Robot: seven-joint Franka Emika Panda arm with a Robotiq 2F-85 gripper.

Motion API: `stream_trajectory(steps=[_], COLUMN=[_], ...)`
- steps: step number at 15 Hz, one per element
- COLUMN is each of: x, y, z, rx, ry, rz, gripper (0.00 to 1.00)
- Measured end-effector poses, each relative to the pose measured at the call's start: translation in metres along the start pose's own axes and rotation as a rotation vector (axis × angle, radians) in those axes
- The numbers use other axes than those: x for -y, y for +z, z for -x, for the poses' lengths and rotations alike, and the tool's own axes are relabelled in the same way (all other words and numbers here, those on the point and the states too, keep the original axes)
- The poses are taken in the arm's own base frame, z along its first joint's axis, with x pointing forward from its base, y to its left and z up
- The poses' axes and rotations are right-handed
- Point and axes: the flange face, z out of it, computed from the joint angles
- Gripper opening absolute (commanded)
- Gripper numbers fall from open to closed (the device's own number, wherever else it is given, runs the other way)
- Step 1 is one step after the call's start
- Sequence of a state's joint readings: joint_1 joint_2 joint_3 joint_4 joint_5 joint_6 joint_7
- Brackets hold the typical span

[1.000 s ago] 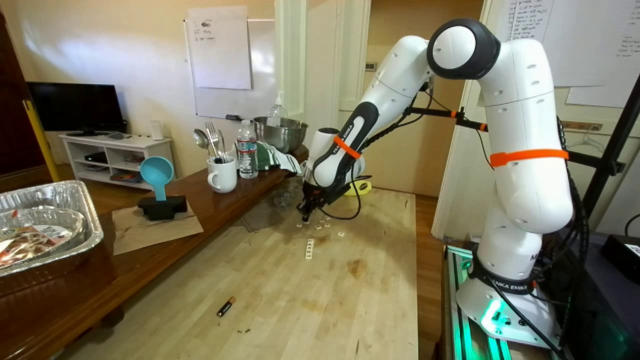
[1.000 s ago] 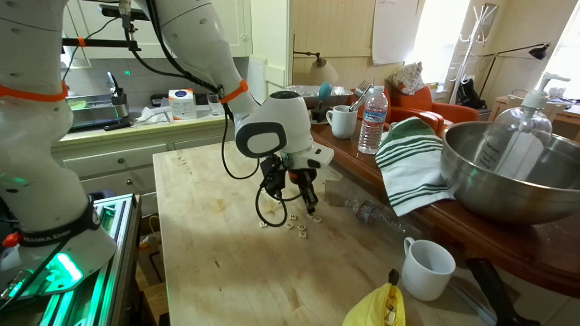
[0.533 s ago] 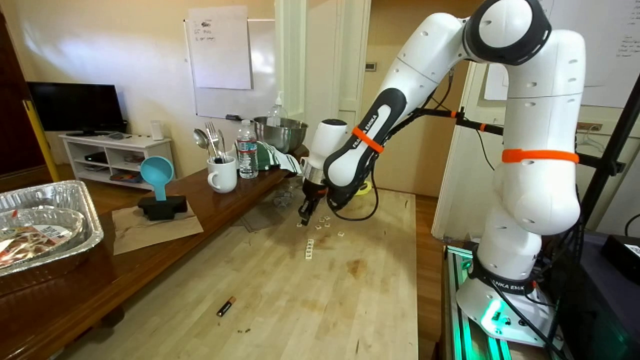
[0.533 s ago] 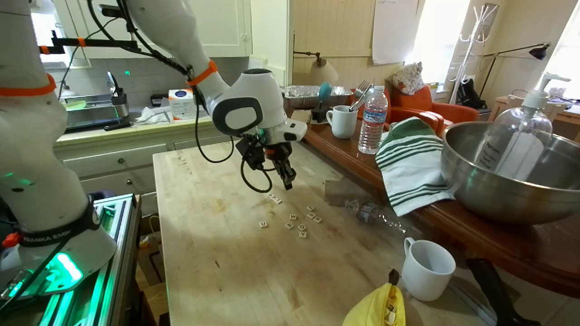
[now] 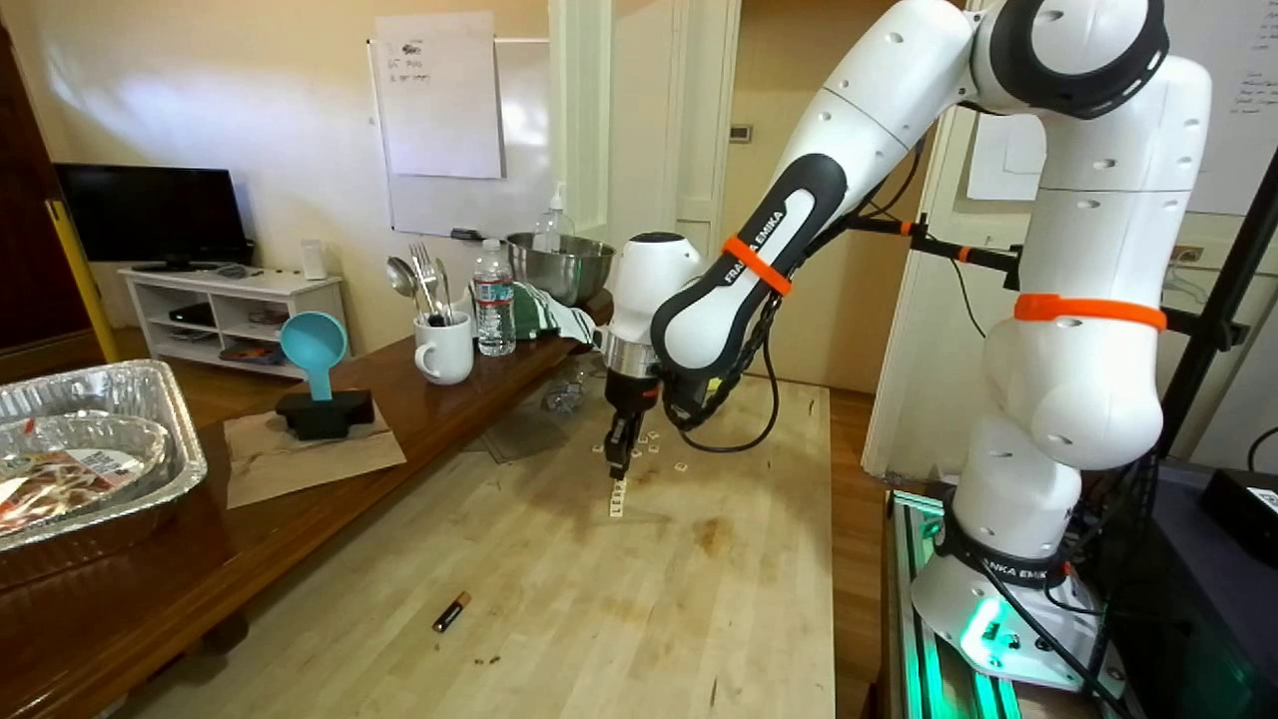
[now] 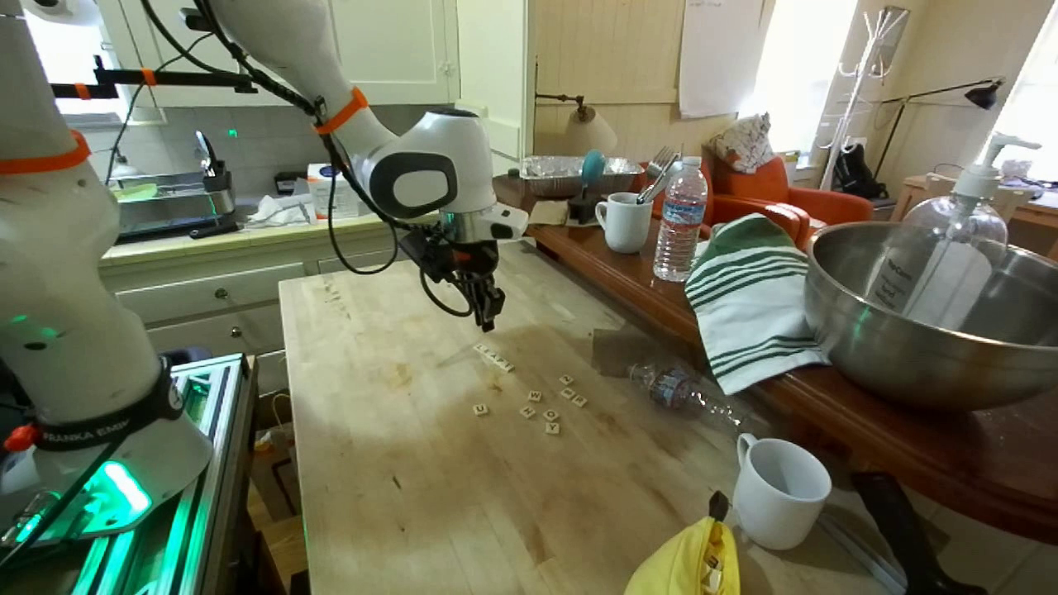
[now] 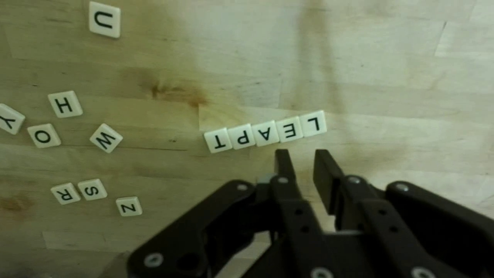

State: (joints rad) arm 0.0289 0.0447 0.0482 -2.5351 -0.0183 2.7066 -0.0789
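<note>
My gripper (image 7: pixel 302 154) is open part way, with a gap between its fingers and nothing in it. It hangs above the wooden table, beside a row of white letter tiles (image 7: pixel 265 133) that reads LEAPT, upside down in the wrist view. The fingertips appear just below the E and L tiles there. In both exterior views the gripper (image 5: pixel 617 469) (image 6: pixel 488 321) is above and near that row (image 5: pixel 616 505) (image 6: pixel 494 357), apart from it. Loose tiles lie to the left in the wrist view: U (image 7: pixel 104 19), H (image 7: pixel 65 104), W (image 7: pixel 106 138), O (image 7: pixel 44 135), S (image 7: pixel 92 189), Z (image 7: pixel 129 206) and others.
A battery (image 5: pixel 451 611) lies on the table. A white mug (image 6: pixel 781 496), a yellow pouch (image 6: pixel 686 558), a black handle (image 6: pixel 905 529) and a fallen plastic bottle (image 6: pixel 678 388) are along one side. The raised brown counter holds a cutlery mug (image 5: pixel 444 350), water bottle (image 5: pixel 494 305) and steel bowl (image 6: pixel 934 347).
The arm has swung my gripper from over the loose tiles to beside the LEAPT row, and the hand now points more straight down. The tiles have not visibly moved.
</note>
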Motion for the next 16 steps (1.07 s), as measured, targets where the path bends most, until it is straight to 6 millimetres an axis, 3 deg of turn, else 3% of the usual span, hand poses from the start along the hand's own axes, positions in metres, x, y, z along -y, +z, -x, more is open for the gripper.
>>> stream_trajectory(steps=[6, 16], x=[0.0028, -0.0058], y=[0.0029, -0.0040], z=[0.0042, 0.0031], rx=[0.040, 0.029], ry=[-0.058, -0.117], rz=[-0.004, 0.015], gripper=[0.99, 1.00])
